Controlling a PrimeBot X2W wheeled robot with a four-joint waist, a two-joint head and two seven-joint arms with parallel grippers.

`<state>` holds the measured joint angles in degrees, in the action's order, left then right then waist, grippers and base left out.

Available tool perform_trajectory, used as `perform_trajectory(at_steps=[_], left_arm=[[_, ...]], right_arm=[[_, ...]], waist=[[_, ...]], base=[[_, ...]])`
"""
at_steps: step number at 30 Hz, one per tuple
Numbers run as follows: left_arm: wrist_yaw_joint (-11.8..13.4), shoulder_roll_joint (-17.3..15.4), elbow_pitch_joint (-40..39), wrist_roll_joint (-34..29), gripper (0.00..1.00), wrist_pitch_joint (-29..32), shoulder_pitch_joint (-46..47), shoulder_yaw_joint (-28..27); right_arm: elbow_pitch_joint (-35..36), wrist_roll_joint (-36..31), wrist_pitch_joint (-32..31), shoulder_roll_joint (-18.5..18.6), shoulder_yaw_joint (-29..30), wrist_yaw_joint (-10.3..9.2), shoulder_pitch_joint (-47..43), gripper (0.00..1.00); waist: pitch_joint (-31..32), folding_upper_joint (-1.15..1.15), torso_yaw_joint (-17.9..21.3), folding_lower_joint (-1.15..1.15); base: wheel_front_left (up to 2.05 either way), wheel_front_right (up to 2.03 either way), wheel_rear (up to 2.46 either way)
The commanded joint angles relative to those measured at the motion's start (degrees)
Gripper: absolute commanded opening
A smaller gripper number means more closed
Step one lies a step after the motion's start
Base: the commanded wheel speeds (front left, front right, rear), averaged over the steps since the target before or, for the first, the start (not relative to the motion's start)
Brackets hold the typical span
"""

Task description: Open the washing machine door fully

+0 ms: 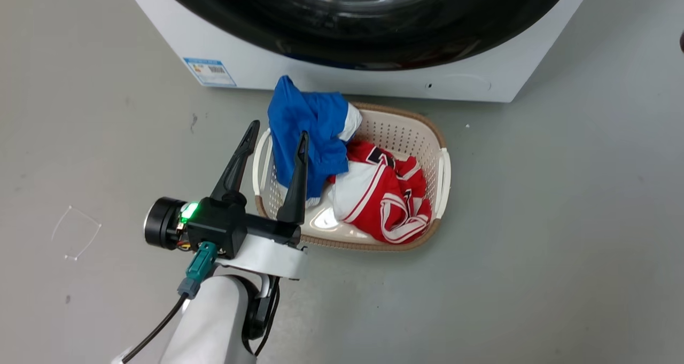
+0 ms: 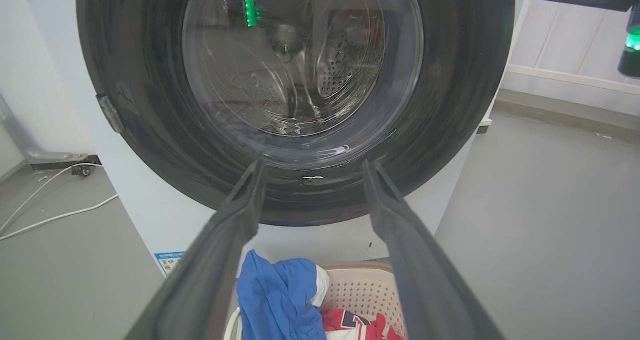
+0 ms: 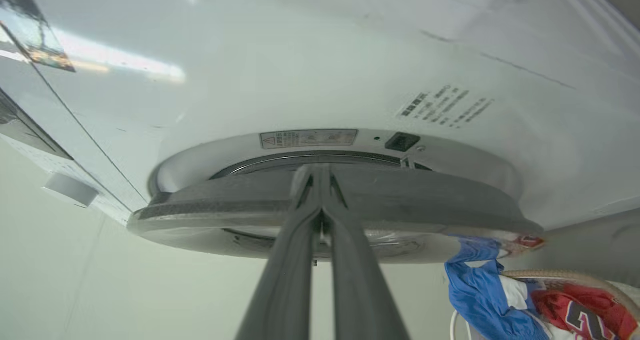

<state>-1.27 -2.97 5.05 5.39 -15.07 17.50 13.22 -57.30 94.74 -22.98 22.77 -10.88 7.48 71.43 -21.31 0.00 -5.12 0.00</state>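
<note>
Left gripper point(image 1: 280, 129) jaws apart; right gripper point(image 3: 319, 176) jaws together.

The washing machine point(image 1: 374, 83) spans the top of the head view, the washing machine door point(image 1: 374, 38) on its front. Just below, at centre frame, sits a laundry basket point(image 1: 422, 134) holding clothes point(image 1: 385, 193), one garment point(image 1: 310, 118) draped over its upper-left rim. The left gripper point(image 1: 279, 129) hangs over the basket's left edge.

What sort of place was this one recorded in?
Probably a laundry corner, maybe a test room: a white front-loading washing machine, a laundry basket of clothes before it, and a bare grey floor.
</note>
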Motion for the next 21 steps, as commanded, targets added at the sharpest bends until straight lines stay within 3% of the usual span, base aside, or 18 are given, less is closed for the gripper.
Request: perform_trajectory(at_steps=[1, 13, 21], left_arm=[[0.4, 0.1, -0.4, 0.3, 1.0, -0.1, 1.0, 0.4], [1.8, 0.1, -0.6, 1.3, 1.0, -0.1, 4.4, 2.8], [2.3, 0.1, 0.3, 1.5, 1.0, -0.1, 3.1, 3.0]], right_arm=[[-1.0, -0.7, -0.4, -0.7, -0.8, 0.02, 2.3, 0.0], [-5.1, -5.1, -2.6, -3.0, -5.3, 0.02, 11.6, 0.0], [-4.2, -3.9, -8.0, -2.8, -5.6, 0.08, 8.2, 0.0]], waist=[[-1.8, 0.0, -0.8, 0.0], [-6.3, 0.0, -2.4, 0.0], [-4.2, 0.0, -1.8, 0.0]], base=[[0.0, 0.0, 0.0], [0.0, 0.0, 0.0], [0.0, 0.0, 0.0]])
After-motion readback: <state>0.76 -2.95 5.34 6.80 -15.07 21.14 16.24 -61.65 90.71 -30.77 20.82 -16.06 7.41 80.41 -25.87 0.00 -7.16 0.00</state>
